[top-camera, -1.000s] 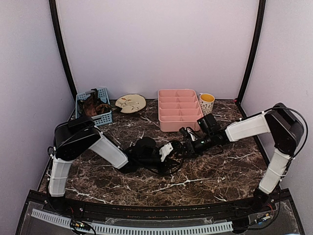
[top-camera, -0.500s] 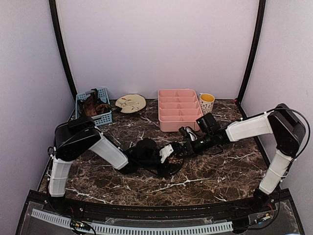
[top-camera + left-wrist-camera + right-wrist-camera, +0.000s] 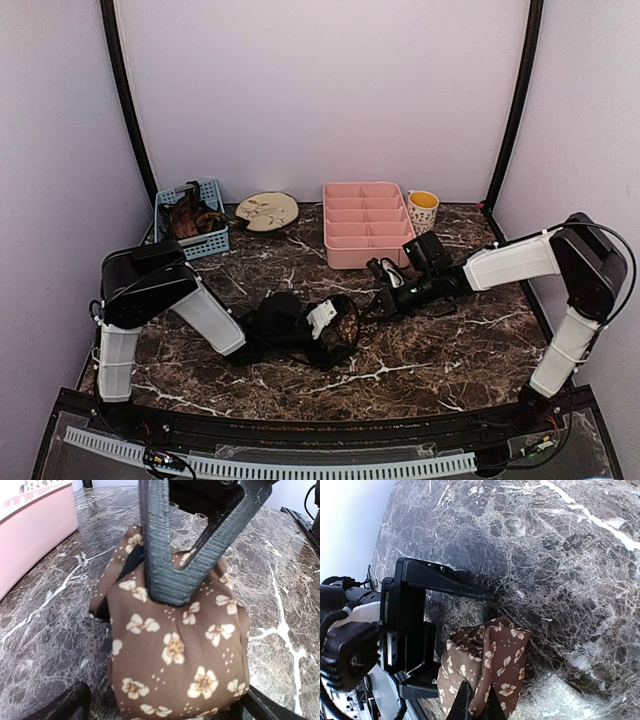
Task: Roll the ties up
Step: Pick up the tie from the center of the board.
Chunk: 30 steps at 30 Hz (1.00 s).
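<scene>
The right hand (image 3: 169, 591) is pinched shut on the tie (image 3: 175, 650), its two dark fingers meeting in a V on the upper fold of the cloth. The tie is brown fabric with tan flowers and small dots, bunched into a loose lump on the marble worktop (image 3: 450, 350). One flap of it trails off past the right hand's fingertips.

The left hand (image 3: 340, 324) is spread wide, with the lump between its fingers. In the left wrist view, one finger (image 3: 62, 705) sits just clear of the cloth. The other is at the cloth's far edge, and whether it touches cannot be told. From the right wrist view, the upper finger of the left hand is well apart from the tie, with bare worktop between them.

The two hands face each other, fingertips near, with the tie at the spot where they meet. Beyond the right hand stands a pink tray (image 3: 365, 225) with a mug (image 3: 423, 210) just beside it. Well away from the left hand, past its arm, are a blue basket (image 3: 195, 225) and a plate (image 3: 267, 211)
</scene>
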### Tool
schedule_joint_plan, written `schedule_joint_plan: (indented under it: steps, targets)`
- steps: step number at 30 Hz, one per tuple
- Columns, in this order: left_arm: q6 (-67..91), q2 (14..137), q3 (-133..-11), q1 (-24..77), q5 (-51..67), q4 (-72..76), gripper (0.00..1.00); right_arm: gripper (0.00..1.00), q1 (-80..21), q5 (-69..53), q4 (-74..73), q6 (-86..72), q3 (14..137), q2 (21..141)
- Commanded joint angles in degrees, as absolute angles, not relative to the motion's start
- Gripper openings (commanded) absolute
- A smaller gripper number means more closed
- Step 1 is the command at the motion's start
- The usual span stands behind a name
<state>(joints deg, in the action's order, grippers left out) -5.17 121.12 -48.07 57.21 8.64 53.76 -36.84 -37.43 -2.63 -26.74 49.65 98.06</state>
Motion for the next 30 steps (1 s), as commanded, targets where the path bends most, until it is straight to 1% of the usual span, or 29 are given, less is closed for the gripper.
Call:
schedule_joint_plan:
  steps: [1, 6, 14, 16, 18, 19, 20, 22, 23, 24, 25, 26, 27, 30]
  targets:
    - [-3.97, 119.26, -46.07, 56.95, 6.6, 54.91, 0.99, 0.0, -37.54, -37.43, -1.44, -26.89, 48.92, 96.05]
    - [-2.98, 120.03, -46.83, 56.95, 7.94, 55.95, 0.99, 0.0, -37.53, -37.02, -0.8, -27.07, 48.96, 94.88]
    - [-0.55, 123.82, -52.9, 57.04, 10.62, 55.81, 0.99, 0.0, -37.71, -36.91, -0.55, -27.42, 49.64, 94.57]
    - [0.18, 125.0, -54.33, 57.04, 11.35, 56.25, 0.96, 0.0, -37.84, -36.79, -0.78, -27.34, 49.88, 94.63]
    - [0.58, 126.03, -55.63, 57.04, 12.56, 56.28, 0.86, 0.0, -37.88, -36.55, -0.98, -27.27, 49.9, 94.43]
    - [0.83, 126.36, -56.17, 57.04, 13.05, 56.19, 0.8, 0.0, -37.88, -36.25, -1.17, -27.18, 49.99, 94.29]
    - [1.09, 126.66, -56.53, 57.04, 13.24, 56.17, 0.72, 0.0, -37.88, -36.05, -1.41, -27.08, 50.12, 94.14]
    - [1.23, 126.69, -56.59, 57.04, 13.4, 56.43, 0.55, 0.0, -37.88, -35.53, -2.15, -26.74, 50.53, 94.05]
    - [1.3, 126.67, -56.38, 57.04, 13.38, 56.77, 0.51, 0.0, -37.88, -35.15, -2.6, -26.6, 50.71, 93.97]
    - [1.35, 126.53, -56.28, 57.04, 13.39, 56.74, 0.5, 0.0, -37.88, -34.79, -3.13, -26.43, 50.91, 93.93]
    - [1.28, 126.29, -56.21, 57.04, 13.57, 56.54, 0.52, 0.0, -37.89, -34.37, -3.72, -26.13, 51.22, 93.94]
    - [1.12, 125.99, -56.07, 57.04, 13.78, 56.24, 0.6, 0.0, -37.88, -33.93, -4.6, -25.85, 51.61, 93.95]
    - [1.07, 125.43, -55.81, 57.04, 13.88, 55.94, 0.7, 0.0, -37.88, -33.27, -5.36, -25.64, 51.93, 93.86]
    - [1.61, 123.48, -53.32, 57.04, 12.62, 56.5, 0.94, 0.0, -37.6, -30.96, -8.29, -25.0, 53.2, 93.22]
